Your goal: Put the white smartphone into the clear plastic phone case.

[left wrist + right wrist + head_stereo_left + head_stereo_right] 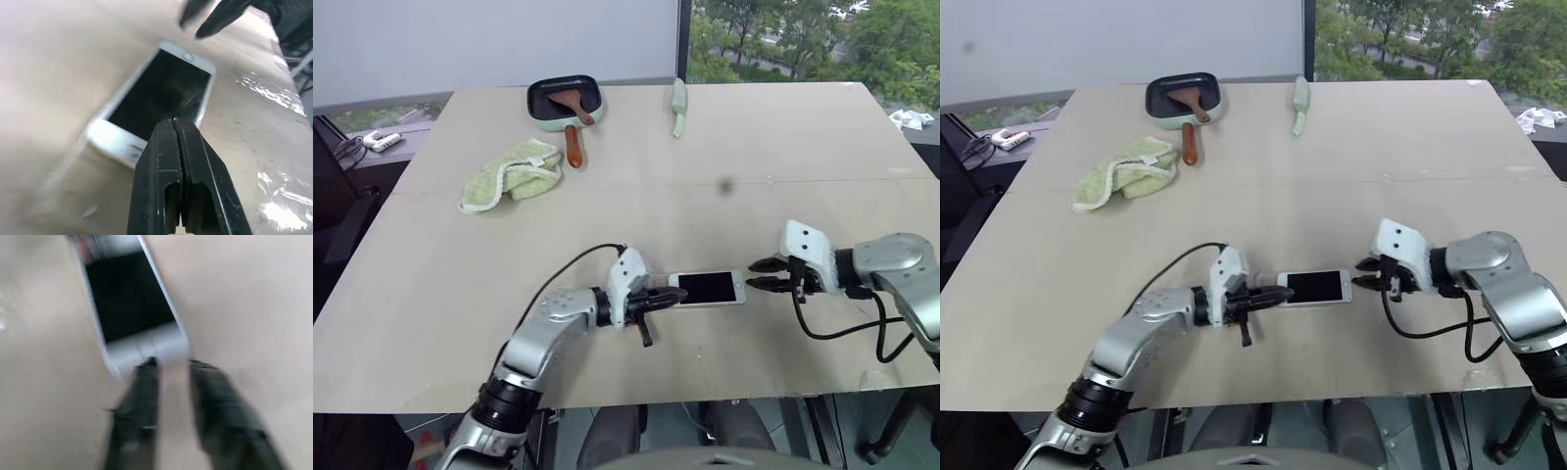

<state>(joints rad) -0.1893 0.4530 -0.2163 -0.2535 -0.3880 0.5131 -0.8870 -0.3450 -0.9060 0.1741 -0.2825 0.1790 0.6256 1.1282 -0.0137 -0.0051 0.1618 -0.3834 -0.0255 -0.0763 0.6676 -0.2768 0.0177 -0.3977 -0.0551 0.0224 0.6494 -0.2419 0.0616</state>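
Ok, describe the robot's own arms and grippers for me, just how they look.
Both arms are silver-grey metal segments with rounded joints and black bands between them. Each wrist carries a white boxy housing, and each has a black cable looping from it. The left gripper and right gripper each have two black fingers; the left's fingers are wedge-shaped with ridged inner faces.

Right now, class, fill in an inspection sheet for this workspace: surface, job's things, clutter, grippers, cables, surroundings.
Surface: beige table, a seam running across it.
Job's things: white smartphone lying flat, screen up, between the grippers; clear case cannot be made out.
Clutter: green cloth, pan with a wooden spatula, pale green utensil, all on the far side.
Grippers: left gripper shut at one end of the phone; right gripper open, just off the other end.
Cables: black cable on the left arm, another on the right.
Surroundings: window with trees behind.
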